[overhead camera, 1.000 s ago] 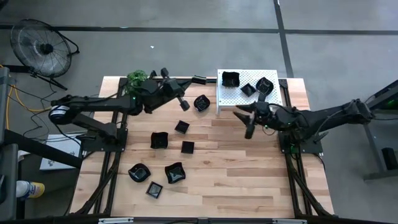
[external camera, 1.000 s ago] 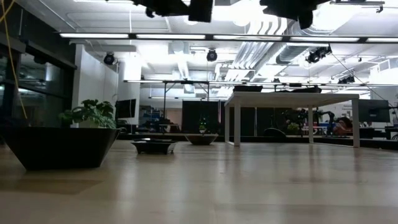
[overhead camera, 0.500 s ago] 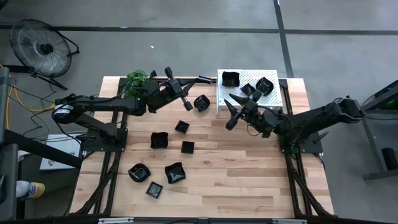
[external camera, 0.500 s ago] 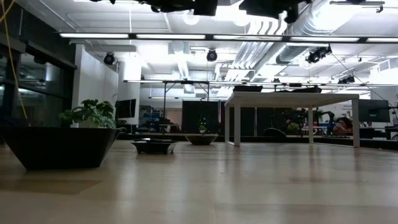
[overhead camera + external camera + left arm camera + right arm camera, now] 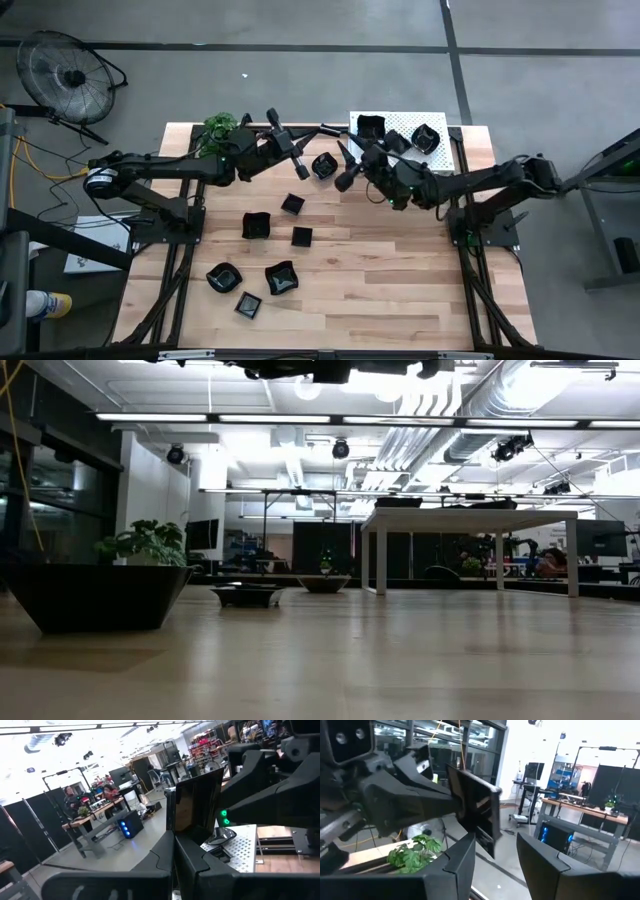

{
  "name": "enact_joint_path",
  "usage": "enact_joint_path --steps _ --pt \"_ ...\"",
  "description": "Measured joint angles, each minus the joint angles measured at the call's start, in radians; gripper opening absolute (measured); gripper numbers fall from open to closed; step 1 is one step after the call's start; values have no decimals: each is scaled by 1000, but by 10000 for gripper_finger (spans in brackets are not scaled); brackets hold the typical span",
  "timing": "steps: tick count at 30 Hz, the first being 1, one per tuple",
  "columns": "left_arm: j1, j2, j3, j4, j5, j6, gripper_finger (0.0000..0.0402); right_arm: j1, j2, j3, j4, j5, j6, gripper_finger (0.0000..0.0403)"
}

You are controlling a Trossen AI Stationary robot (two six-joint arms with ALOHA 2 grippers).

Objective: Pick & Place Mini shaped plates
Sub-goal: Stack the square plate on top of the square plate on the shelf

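Left claw [image 5: 174,840] is pressed shut on a thin, glossy black square plate [image 5: 195,806], which stands on edge above the fingertips. It hangs over the far part of the tabletop [image 5: 400,290], between the plant [image 5: 220,125] and the white perforated rack [image 5: 395,121].

Right claw [image 5: 343,167] faces it from close by, its 2 fingers partly open with nothing between them. In the right wrist view the held plate sits just ahead of the gap between those fingers, apart from both. The right arm reaches across the front edge of the rack.

Just below the 2 claws in the high view, 1 loose plate [image 5: 323,165] lies on the wood beside the rack's left edge. 6 more plates [image 5: 255,225] are scattered over the left half of the tabletop: 3 near the middle and 3 toward the near edge. On the rack, 3 dishes [image 5: 372,127] show, though the right arm partly covers that area.

At tabletop level, 1 dark dish [image 5: 95,595] looms at the left, with 2 smaller ones farther back.

A floor fan [image 5: 65,70] stands off the tabletop's far left corner.
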Motion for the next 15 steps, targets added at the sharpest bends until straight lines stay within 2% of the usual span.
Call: enact_joint_path --steps 10,15 --pt "0 0 0 -7 3 0 0 -1 15 41 -3 35 -28 137" --pt "0 0 0 -8 13 0 0 -6 15 41 -2 -4 -26 116"
